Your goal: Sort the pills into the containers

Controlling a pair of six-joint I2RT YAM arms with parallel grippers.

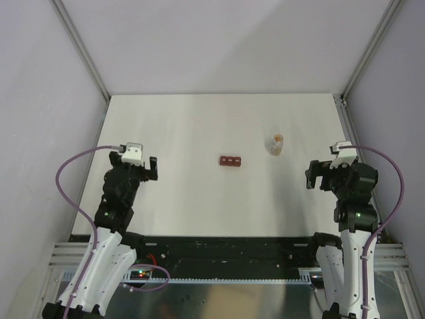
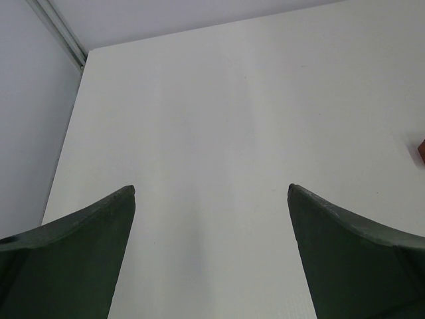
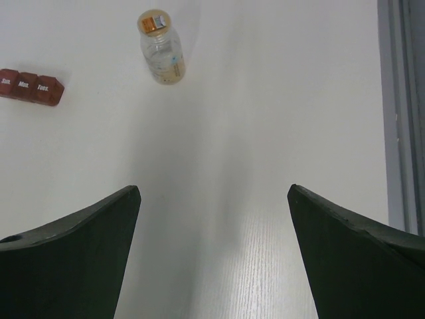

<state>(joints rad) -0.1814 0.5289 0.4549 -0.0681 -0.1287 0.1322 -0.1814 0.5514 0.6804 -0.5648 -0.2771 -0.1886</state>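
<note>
Both hands are idle and holding nothing: the left hand [image 2: 211,194] has its fingers spread wide over bare surface [image 1: 179,126], and the right hand [image 3: 212,193] is spread just as wide.

The containers [image 1: 230,161] sit as one dark red strip at the centre of the top view. In the right wrist view they are at the far left, with day labels showing on what look like closed lids. The clear vial [image 1: 277,143] stands upright right of centre, apart from the strip. I can't pick out single pills [image 3: 170,74]; the yellowish tint low inside the vial is my best guess for them.

My main worry is the vial. It is tall and narrow, so a finger arriving off-centre or high could tip it and send it rolling. If it opens, the tiny pellets would scatter across the surface, and they are probably too small to pinch back up. The strip looks light, so pushing on a lid with one hand could skate it away unless the other hand steadies it.

For room, there is wide bare surface in the upper half and on the left of the top view. The right hand works close to the right edge [image 3: 397,100] and the corner post [image 1: 342,100], so I would swing inward.
</note>
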